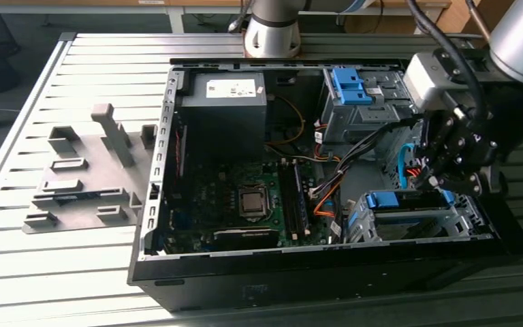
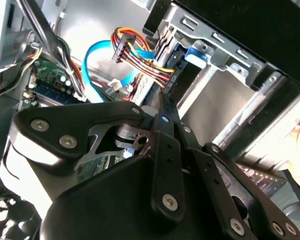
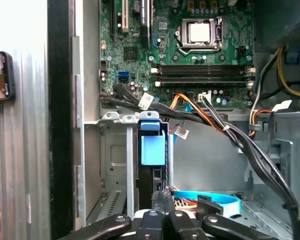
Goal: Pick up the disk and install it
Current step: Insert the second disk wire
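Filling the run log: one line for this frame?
stage: install | hand: inside open PC case, above drive cage | disk: blue-framed, seated in cage slot | contact: unclear

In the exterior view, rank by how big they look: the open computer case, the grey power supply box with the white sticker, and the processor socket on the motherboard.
1. Computer case, largest.
2. Power supply box.
3. Processor socket, smallest.

You see green motherboard [image 3: 190, 55], blue disk frame [image 3: 153, 145], black case [image 1: 334, 272], pale ribbed tabletop [image 1: 52, 266], grey fixture [image 1: 84, 184].
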Tool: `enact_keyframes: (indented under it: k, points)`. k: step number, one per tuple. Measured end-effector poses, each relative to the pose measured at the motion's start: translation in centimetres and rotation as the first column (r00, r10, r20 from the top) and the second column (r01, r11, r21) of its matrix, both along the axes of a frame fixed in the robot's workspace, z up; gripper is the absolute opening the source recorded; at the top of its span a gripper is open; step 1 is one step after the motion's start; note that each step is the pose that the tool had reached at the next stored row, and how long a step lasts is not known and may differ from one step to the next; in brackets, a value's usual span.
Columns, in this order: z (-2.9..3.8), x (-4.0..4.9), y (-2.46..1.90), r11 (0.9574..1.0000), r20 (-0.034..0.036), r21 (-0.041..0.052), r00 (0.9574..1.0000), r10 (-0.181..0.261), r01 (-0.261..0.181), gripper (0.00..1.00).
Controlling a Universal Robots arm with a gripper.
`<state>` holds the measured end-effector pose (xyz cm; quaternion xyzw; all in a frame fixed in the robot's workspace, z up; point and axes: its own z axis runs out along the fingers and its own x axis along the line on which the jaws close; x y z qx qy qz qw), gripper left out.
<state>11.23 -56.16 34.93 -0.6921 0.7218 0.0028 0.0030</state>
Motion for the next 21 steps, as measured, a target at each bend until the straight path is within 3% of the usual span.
enact_keyframes:
  k: [4,11,16,21]
  points:
    - [1.67,-0.01,0.15,1.0,-0.0001,-0.0002,1.0,0.0,0.0,0.11]
    - [1.93,-0.8,0.16,1.0,-0.0001,0.0033,1.0,0.0,0.0,0.11]
    - [3.2,-0.82,0.24,1.0,0.0,0.0034,1.0,0.0,0.0,0.11]
    - [4.1,-0.82,0.68,1.0,0.0,0.0036,1.0,0.0,0.0,0.11]
